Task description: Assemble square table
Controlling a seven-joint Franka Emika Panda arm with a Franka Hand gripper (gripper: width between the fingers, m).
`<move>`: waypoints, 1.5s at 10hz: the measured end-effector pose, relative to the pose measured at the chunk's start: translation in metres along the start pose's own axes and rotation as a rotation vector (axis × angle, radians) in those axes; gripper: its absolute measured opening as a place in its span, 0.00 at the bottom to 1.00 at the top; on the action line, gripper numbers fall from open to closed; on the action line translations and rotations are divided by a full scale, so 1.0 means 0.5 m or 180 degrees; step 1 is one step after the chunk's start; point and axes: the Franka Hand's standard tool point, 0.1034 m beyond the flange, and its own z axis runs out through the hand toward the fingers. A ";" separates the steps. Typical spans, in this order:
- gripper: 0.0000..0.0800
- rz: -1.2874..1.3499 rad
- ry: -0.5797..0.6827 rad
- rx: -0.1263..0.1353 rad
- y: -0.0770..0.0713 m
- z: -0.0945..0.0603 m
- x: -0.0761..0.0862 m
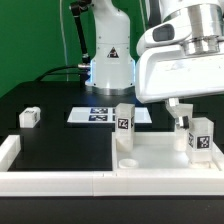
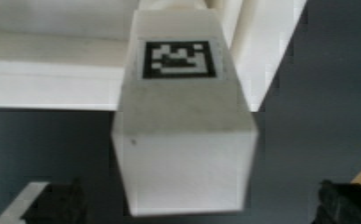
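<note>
White plastic, likely rigid and light: a leg block (image 1: 30,117) by the worktop's edge on the exterior view's left, the square slab (image 1: 165,152) at its near right corner. Spread jaws straddle a tagged leg (image 2: 180,130); pinch its flat sides.

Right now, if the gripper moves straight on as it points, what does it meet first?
Probably the leg block centred between the fingers of the open gripper, then the white slab; depth is unclear.
</note>
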 end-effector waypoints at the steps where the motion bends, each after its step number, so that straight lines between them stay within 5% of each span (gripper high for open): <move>1: 0.81 0.0188 -0.0020 -0.0011 0.012 0.008 -0.007; 4: 0.81 0.0399 -0.0025 -0.0043 0.043 0.019 -0.017; 7: 0.81 0.0397 -0.0127 -0.0019 0.037 0.021 -0.022; 9: 0.81 0.0408 -0.0883 0.0111 -0.010 0.014 -0.044; 12: 0.81 0.0475 -0.1690 0.0187 0.001 0.021 -0.041; 15: 0.76 0.0634 -0.1610 0.0134 0.017 0.032 -0.028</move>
